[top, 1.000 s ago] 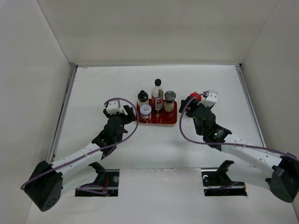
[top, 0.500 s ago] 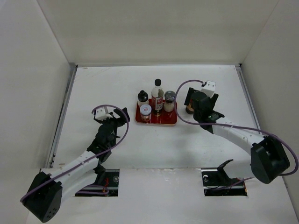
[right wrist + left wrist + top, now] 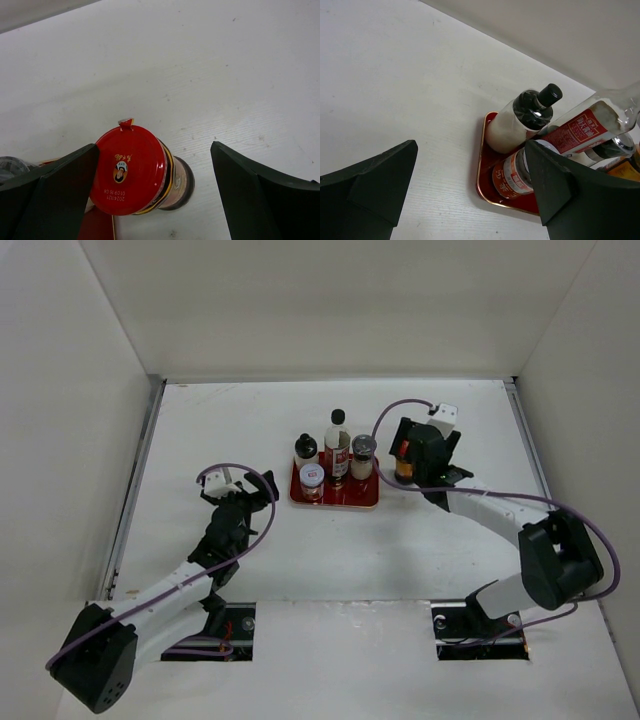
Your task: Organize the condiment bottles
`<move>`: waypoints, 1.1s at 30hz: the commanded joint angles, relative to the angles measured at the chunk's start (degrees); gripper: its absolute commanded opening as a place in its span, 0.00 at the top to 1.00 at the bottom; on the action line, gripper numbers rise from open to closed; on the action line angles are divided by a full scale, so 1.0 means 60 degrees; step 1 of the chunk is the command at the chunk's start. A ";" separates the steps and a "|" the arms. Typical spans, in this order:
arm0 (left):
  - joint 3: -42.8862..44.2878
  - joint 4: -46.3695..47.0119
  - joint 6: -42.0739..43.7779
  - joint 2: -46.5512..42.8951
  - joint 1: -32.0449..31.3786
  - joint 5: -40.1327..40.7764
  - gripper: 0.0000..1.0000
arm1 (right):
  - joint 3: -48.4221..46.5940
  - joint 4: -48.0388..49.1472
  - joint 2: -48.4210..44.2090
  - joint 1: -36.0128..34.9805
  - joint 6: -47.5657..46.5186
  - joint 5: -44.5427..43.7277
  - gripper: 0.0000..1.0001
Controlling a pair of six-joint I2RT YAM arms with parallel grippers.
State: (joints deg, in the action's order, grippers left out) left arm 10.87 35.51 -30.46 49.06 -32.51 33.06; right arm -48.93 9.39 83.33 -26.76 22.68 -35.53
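The left tool [image 3: 470, 150] hangs open and empty near the tray [image 3: 345, 502], likely keeping clear. The white bottle [image 3: 305, 450], jar [image 3: 312, 478], tall bottle [image 3: 337, 445] and shaker [image 3: 363, 455] stand grouped on the tray. Just right of it, on the bench [image 3: 250, 420], the red-capped bottle [image 3: 131, 170] stands between the right tool's [image 3: 154, 146] spread, unclamped fingers, apparently last to place.

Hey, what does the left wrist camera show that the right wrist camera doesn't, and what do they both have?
Only the left wrist view: the small white black-capped bottle, the tall clear bottle with the red label and the white-lidded jar, packed together on the red tray. Only the right wrist view: the top of the red cap on the brown bottle, which stands on the table between the open fingers of the right gripper. Both: the brown bottle itself, part of the red tray's gold-edged rim and the white table.
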 commanded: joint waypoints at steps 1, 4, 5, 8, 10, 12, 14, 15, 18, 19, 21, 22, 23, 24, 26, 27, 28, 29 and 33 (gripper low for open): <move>-0.0098 0.0615 -0.0124 -0.0090 0.0036 -0.0119 0.10 | -0.0123 0.0266 -0.0278 -0.0160 -0.0029 -0.0288 0.02; -0.0142 0.0659 -0.0124 -0.0105 0.0108 -0.0104 0.10 | 0.0039 0.0252 -0.0601 -0.0219 -0.0044 -0.0392 0.04; -0.0142 0.0659 -0.0124 -0.0076 0.0138 -0.0119 0.10 | 0.0068 0.0237 -0.0617 -0.0234 -0.0044 -0.0378 0.04; -0.0142 0.0674 -0.0139 -0.0090 0.0021 -0.0119 0.10 | 0.0302 0.0280 -0.0660 -0.0292 0.0073 -0.0392 0.04; -0.0142 0.0703 -0.0139 -0.0018 0.0065 -0.0119 0.10 | 0.0347 0.0209 -0.0661 -0.0336 0.0175 -0.0334 0.03; -0.0128 0.0733 -0.0139 0.0100 0.0109 -0.0119 0.10 | 0.0303 0.0135 -0.0500 -0.0351 0.0088 -0.0100 0.00; -0.0099 0.0733 -0.0139 0.0086 0.0021 -0.0148 0.10 | 0.0303 0.0062 -0.0368 -0.0307 0.0146 0.0018 0.00; -0.0098 0.0733 -0.0139 0.0085 0.0007 -0.0148 0.10 | 0.0317 0.0076 -0.0324 -0.0307 0.0161 0.0047 0.00; -0.0098 0.0733 -0.0139 0.0158 0.0079 -0.0148 0.10 | 0.0245 0.0149 -0.0178 -0.0307 0.0161 0.0121 0.06; -0.0098 0.0733 -0.0139 0.0159 0.0065 -0.0148 0.10 | 0.0230 0.0178 -0.0163 -0.0307 0.0176 0.0106 0.10; -0.0098 0.0733 -0.0139 0.0158 0.0050 -0.0076 0.09 | 0.0186 0.0252 -0.0119 -0.0293 0.0176 0.0120 0.21; -0.0098 0.0733 -0.0139 0.0217 0.0050 -0.0061 0.09 | 0.0142 0.0237 -0.0090 -0.0307 0.0176 0.0135 0.25; -0.0098 0.0733 -0.0139 0.0261 0.0108 -0.0061 0.09 | 0.0055 0.0150 -0.0017 -0.0322 0.0176 0.0164 0.27; -0.0069 0.0675 -0.0139 0.0261 0.0123 -0.0075 0.07 | 0.0025 0.0120 0.0042 -0.0336 0.0161 0.0165 0.28; -0.0054 0.0659 -0.0139 0.0203 0.0051 -0.0046 0.03 | 0.0054 0.0076 0.0072 -0.0336 0.0190 0.0165 0.26; -0.0083 0.0717 -0.0124 0.0188 0.0036 -0.0031 0.02 | 0.0097 0.0033 0.0072 -0.0336 0.0190 0.0179 0.22; -0.0098 0.0732 -0.0124 0.0188 0.0079 -0.0002 0.01 | 0.0112 -0.0055 0.0072 -0.0336 0.0205 0.0194 0.18; -0.0098 0.0733 -0.0124 0.0231 0.0138 -0.0002 0.01 | 0.0141 -0.0157 0.0086 -0.0336 0.0219 0.0194 0.11; -0.0054 0.0688 -0.0124 0.0174 0.0022 -0.0032 0.00 | 0.0361 -0.0144 0.0043 -0.0336 0.0293 0.0194 0.13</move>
State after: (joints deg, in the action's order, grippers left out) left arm 10.22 37.06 -30.65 50.59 -32.18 32.77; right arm -47.00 7.94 83.92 -28.23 23.79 -34.83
